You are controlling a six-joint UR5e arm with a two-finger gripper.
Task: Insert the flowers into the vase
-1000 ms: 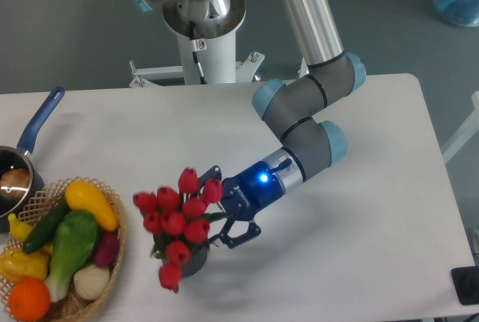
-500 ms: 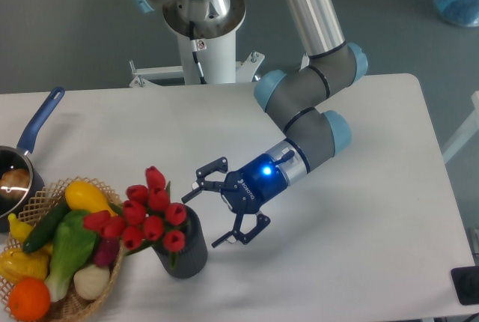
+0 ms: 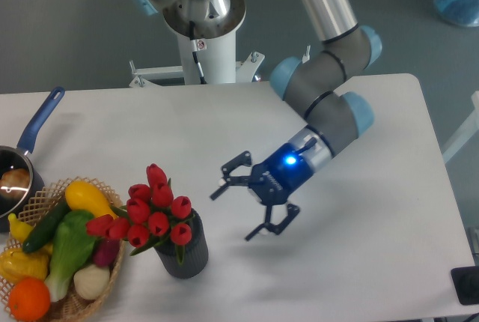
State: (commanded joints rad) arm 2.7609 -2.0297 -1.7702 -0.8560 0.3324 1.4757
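The flowers [image 3: 150,213], a bunch of red tulip buds, stand in the vase [image 3: 183,251], a dark grey ribbed cylinder near the table's front left. The bunch leans left, towards the basket. My gripper [image 3: 233,211] hangs to the right of the vase, apart from it, with its fingers spread wide and nothing between them. A blue light glows on its wrist.
A wicker basket [image 3: 112,269] with toy vegetables and fruit sits at the front left, touching distance from the flowers. A blue-handled saucepan [image 3: 30,138] stands at the left edge. The arm's white base [image 3: 206,37] is at the back of the table.
My gripper let go of the flowers, opened and drew back to the right. The bunch settled into the vase and now leans left.
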